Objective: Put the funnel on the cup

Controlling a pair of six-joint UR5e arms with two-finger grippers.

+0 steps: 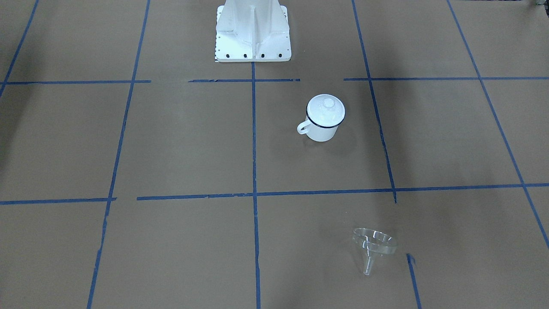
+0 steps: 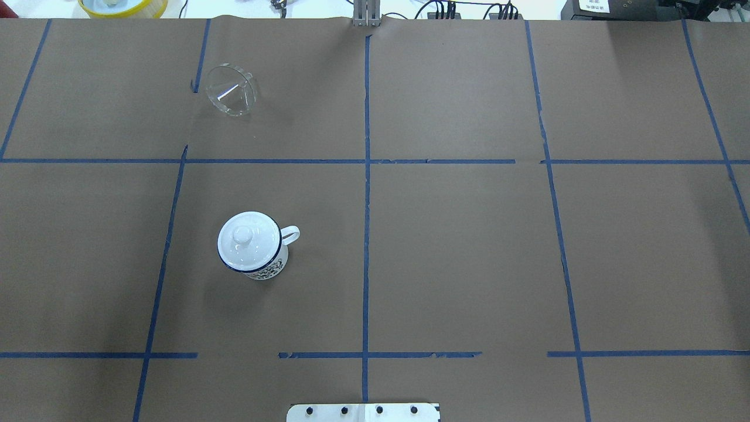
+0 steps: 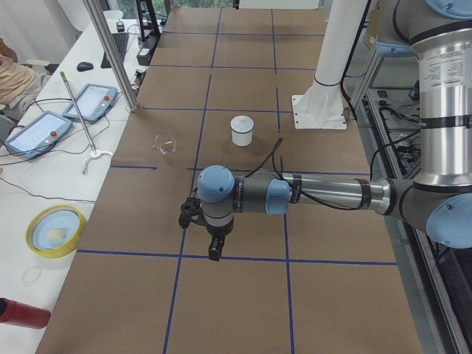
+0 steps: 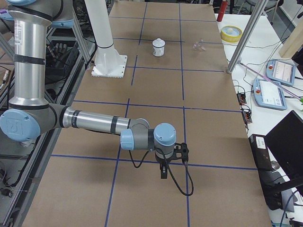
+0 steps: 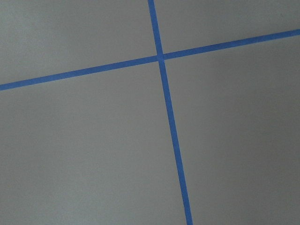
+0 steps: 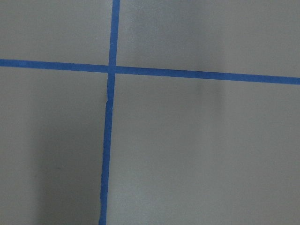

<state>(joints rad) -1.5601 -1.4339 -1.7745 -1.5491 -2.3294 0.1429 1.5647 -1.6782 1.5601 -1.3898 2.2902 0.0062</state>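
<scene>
Nearest the front-facing camera, the funnel [image 1: 373,245] lies tipped on its side on the brown desk [image 1: 180,146], its stem toward the lens. It is well apart from the cup [image 1: 322,124], which stands upright farther back with a white knobbed lid [image 1: 327,106] seated on its rim and its handle toward the view's left; a white pedestal [image 1: 253,34] rises beyond it. From overhead, the funnel [image 2: 232,97] rests near the desk's far edge on the robot's left half, just beside a blue tape line [image 2: 202,55]. The cup [image 2: 266,266] sits in the next square toward the robot, handle pointing at the centre line, with a dark pattern on its side. In the exterior left view the left gripper [image 3: 213,249] hangs above the desk, well apart from funnel [image 3: 165,144] and cup [image 3: 242,130]; whether its fingers are together or apart I cannot tell. The exterior right view shows the right gripper [image 4: 164,171] likewise over the desk, far from both things, its fingers wide apart. Both wrist views show only brown desk and crossing tape lines.
</scene>
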